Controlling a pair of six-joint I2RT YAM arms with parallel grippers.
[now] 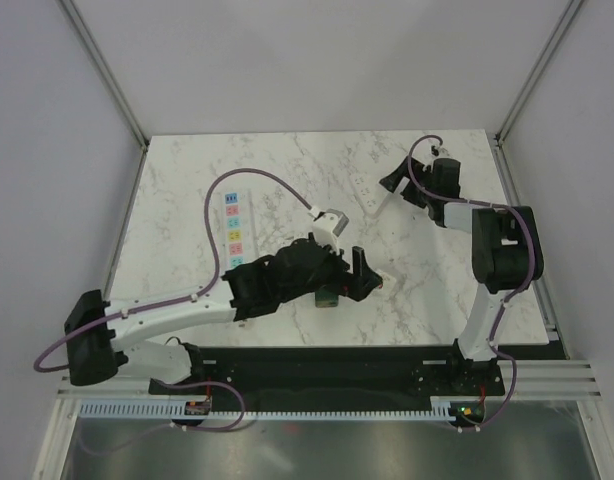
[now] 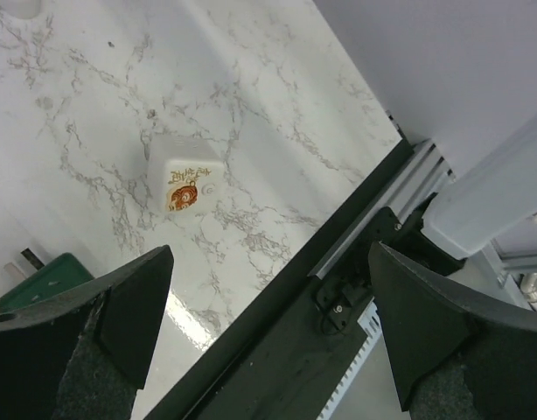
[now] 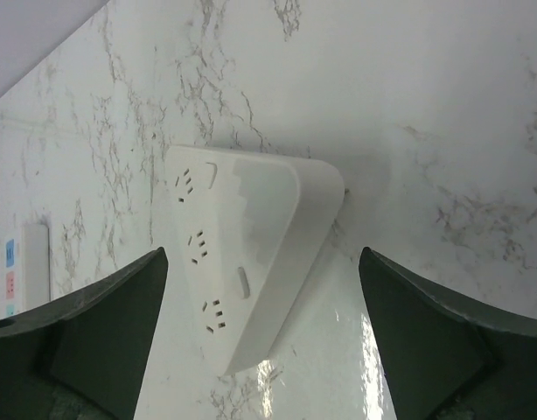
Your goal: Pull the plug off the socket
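Observation:
A white power strip (image 3: 218, 219) with three empty sockets lies at the back right of the marble table (image 1: 287, 165); it also shows in the top view (image 1: 366, 196). My right gripper (image 3: 263, 262) is open and hovers just right of it, both fingers on that side, holding nothing; in the top view it is at the strip's right end (image 1: 390, 187). A small white plug cube (image 2: 186, 179) with an orange label lies loose on the table, apart from the strip, just right of my left gripper (image 1: 363, 272). The left gripper (image 2: 270, 254) is open and empty.
A second white strip with coloured labels (image 1: 234, 225) lies at the left and shows at the right wrist view's edge (image 3: 19, 262). A green object (image 2: 41, 280) sits under the left wrist (image 1: 327, 297). The black base rail (image 2: 277, 350) runs along the near edge.

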